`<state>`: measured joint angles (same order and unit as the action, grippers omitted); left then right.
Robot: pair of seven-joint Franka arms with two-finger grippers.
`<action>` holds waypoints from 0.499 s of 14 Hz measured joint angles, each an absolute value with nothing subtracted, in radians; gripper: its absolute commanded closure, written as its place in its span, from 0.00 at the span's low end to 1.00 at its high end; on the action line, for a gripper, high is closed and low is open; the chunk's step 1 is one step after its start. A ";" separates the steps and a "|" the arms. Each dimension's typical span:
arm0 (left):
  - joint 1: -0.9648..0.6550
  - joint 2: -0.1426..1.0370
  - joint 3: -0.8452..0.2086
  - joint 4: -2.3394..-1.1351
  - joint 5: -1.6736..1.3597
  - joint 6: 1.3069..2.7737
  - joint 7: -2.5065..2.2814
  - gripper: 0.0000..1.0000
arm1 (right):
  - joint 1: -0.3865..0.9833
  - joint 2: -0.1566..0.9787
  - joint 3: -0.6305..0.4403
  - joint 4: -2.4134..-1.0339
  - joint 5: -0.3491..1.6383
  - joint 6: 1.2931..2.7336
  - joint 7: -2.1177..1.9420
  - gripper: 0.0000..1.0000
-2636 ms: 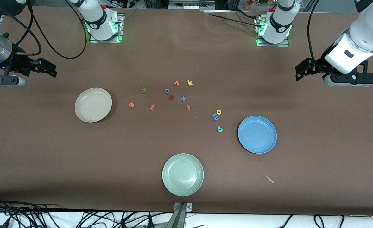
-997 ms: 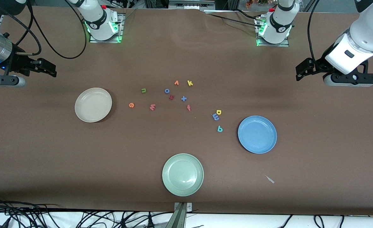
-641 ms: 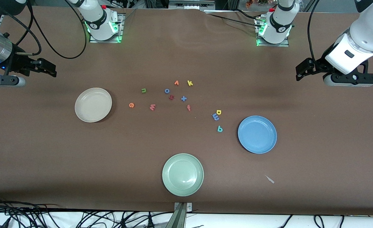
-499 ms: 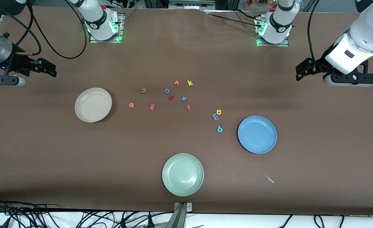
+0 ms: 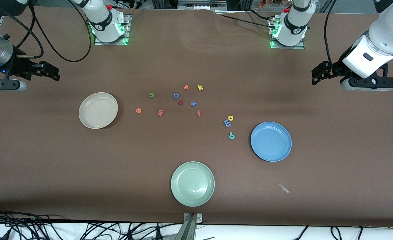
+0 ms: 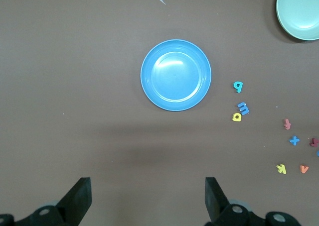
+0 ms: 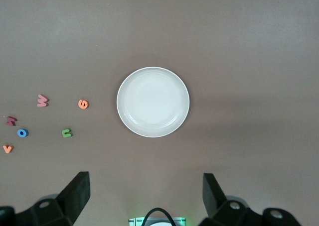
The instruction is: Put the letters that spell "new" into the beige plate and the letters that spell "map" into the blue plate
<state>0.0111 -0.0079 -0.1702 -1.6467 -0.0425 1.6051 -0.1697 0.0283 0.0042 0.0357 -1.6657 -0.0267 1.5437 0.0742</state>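
The beige plate point(image 5: 98, 110) point(image 7: 153, 101) lies empty toward the right arm's end. Beside it are the orange "e" point(image 5: 138, 110), green "n" point(image 5: 151, 95) and salmon "w" point(image 5: 160, 113). Toward the left arm's end the blue plate point(image 5: 271, 141) point(image 6: 175, 75) is empty too, with the yellow "a" point(image 5: 230, 118), blue "m" point(image 5: 227, 123) and teal "p" point(image 5: 231, 135) beside it. My right gripper point(image 5: 51, 72) point(image 7: 145, 193) hangs open and empty over its end of the table. My left gripper point(image 5: 317, 76) point(image 6: 148, 196) does the same at its end.
A pale green plate point(image 5: 192, 183) sits near the front edge. Mid-table lie an orange "v" point(image 5: 185, 87), yellow "k" point(image 5: 200, 87), blue "o" point(image 5: 175, 96), a dark red letter point(image 5: 180, 102), blue "x" point(image 5: 193, 104) and red "f" point(image 5: 199, 113). A small scrap point(image 5: 284, 188) lies near the blue plate.
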 measured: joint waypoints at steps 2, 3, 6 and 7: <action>0.011 -0.008 -0.170 -1.647 -0.043 1.605 -0.170 0.00 | 0.029 0.007 0.036 -1.667 -0.026 1.541 0.074 0.00; 0.011 -0.008 -0.170 -1.647 -0.043 1.605 -0.170 0.00 | 0.030 0.012 0.038 -1.668 -0.026 1.541 0.074 0.00; 0.011 -0.008 -0.170 -1.646 -0.043 1.605 -0.170 0.00 | 0.078 0.052 0.041 -1.673 -0.024 1.537 0.063 0.00; 0.011 -0.008 -0.170 -1.646 -0.043 1.605 -0.170 0.00 | 0.118 0.080 0.043 -1.673 -0.028 1.538 0.061 0.00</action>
<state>0.0111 -0.0079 -0.1703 -1.6458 -0.0425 1.6051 -0.1697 0.1181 0.0803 0.0429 -1.6734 -0.0278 1.5376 0.0607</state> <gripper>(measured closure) 0.000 0.000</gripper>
